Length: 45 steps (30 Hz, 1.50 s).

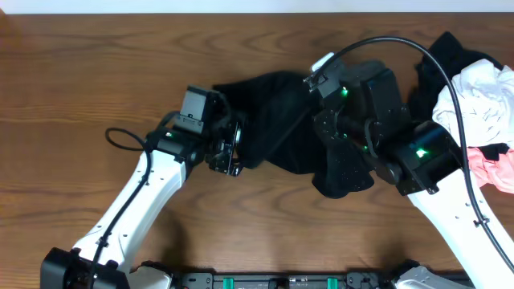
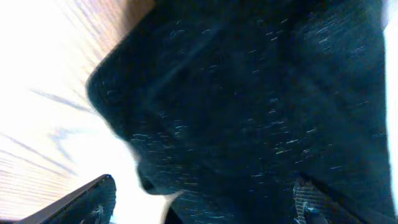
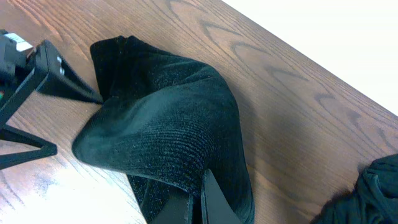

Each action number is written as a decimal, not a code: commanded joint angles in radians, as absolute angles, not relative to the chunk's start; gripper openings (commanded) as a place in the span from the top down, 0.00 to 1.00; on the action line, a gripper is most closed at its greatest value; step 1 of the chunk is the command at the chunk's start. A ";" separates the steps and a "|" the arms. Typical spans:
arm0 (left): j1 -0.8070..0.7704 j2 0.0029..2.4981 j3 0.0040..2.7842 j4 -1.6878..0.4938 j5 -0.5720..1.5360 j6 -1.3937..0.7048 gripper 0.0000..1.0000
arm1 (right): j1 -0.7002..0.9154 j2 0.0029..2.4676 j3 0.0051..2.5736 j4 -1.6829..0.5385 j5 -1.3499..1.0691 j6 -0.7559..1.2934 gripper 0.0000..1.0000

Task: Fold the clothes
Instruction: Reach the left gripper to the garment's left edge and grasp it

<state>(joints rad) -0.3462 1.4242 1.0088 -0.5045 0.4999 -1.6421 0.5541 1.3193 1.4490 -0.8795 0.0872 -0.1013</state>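
- Two arms are reaching in from the lower edge of the overhead view. Both are meeting at one black garment [image 1: 277, 120], which is lying crumpled across the middle of the wooden table [image 1: 80, 56].
- At the garment's left edge, just left of frame centre, the left gripper [image 1: 231, 151] is hovering well above the table.
- In the left wrist view its fingers [image 2: 93, 199] are standing wide apart at the lower left and lower right corners. Dark ribbed cloth is filling the space between them. I cannot tell whether either finger is touching the fabric.
- At the bottom centre of the right wrist view, the right gripper [image 3: 202, 200] is showing with fingers pressed close together, pinching a fold of the black garment. The cloth is standing up in a rounded ridge toward them.
- In that same view the left gripper is appearing at the upper left, with one finger pointing at the garment's near corner.
- The garment is bunching rather than lying flat, and a lower lobe is sitting toward the bottom centre of the overhead frame, beside the right arm.
- At the right edge of the overhead frame other clothes are lying in a heap. It is made up of a white piece [image 1: 482, 96], a pink piece [image 1: 491, 167] below it and a dark piece [image 1: 440, 60] above.
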 commanded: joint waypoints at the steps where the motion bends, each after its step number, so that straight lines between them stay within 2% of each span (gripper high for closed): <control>1: -0.342 1.411 1.018 -0.466 0.526 -1.799 0.09 | 0.568 1.315 1.459 -0.876 0.101 -0.083 0.99; 6: -0.363 1.414 1.018 -0.471 0.414 -1.819 0.11 | 0.568 1.315 1.459 -0.876 0.101 -0.083 0.99; 17: -0.533 1.426 1.016 -0.523 0.398 -1.820 0.14 | 0.568 1.315 1.459 -0.881 0.101 -0.083 0.99; 23: -0.572 1.462 0.994 -0.518 0.323 -1.900 0.26 | 0.568 1.315 1.459 -0.883 0.100 -0.056 0.99; 27: -0.572 1.516 0.989 -0.469 0.347 -1.928 0.36 | 0.570 1.315 1.459 -0.884 0.101 -0.056 0.99; 34: -0.572 1.562 0.989 -0.284 0.384 -2.075 0.37 | 0.570 1.315 1.459 -0.882 0.101 -0.052 0.99; 39: -0.572 1.562 0.989 -0.110 0.385 -2.087 0.41 | 0.570 1.315 1.459 -0.883 0.101 -0.052 0.99; 43: -0.572 1.562 0.989 -0.063 0.384 -2.085 0.41 | 0.570 1.315 1.459 -0.882 0.101 -0.052 0.99; 44: -0.572 1.562 0.989 -0.064 0.385 -2.084 0.26 | 0.570 1.315 1.459 -0.881 0.101 -0.052 0.99; 45: -0.574 1.562 0.989 -0.071 0.384 -2.045 0.21 | 0.570 1.315 1.459 -0.880 0.101 -0.053 0.99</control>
